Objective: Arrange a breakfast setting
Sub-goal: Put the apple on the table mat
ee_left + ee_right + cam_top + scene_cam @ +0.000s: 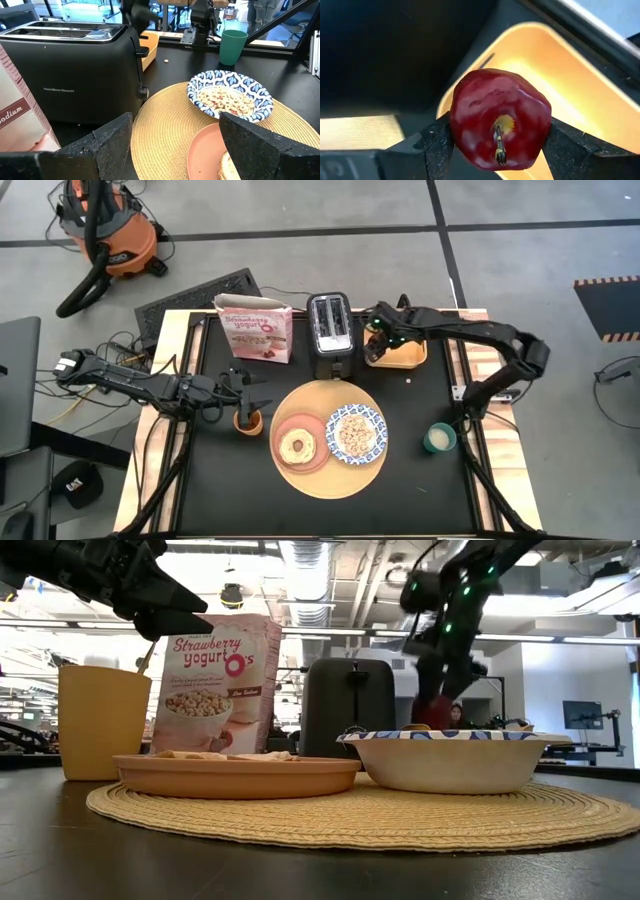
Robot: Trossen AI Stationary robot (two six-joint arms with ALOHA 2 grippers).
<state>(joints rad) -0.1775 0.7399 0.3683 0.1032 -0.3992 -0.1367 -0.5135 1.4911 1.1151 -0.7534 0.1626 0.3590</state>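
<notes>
The woven straw placemat holds the salmon-pink plate (281,430) with round toasted bread (297,445) and the blue-and-white dish (374,420) of cereal (356,434). My right gripper (378,338) is shut on the small red apple (500,117) over the yellow tray (405,356), beside the black toaster (330,335). My left gripper (245,388) is open and empty (175,150), above an orange cup (248,421) left of the placemat. A thin golden handle (146,658), apparently the spoon's, sticks out of that cup. My right gripper pinches the apple between its two fingers (437,142), one on each side (540,125), with the stem end (499,140) facing the wrist camera. The fingers come from above, pointing down. The apple (432,712) hangs over the tray; the dish's rim hides its underside.
A cereal box (255,328) stands left of the toaster at the far edge. A green cup (440,438) stands right of the placemat. A small loose piece (408,381) lies on the black table near the tray.
</notes>
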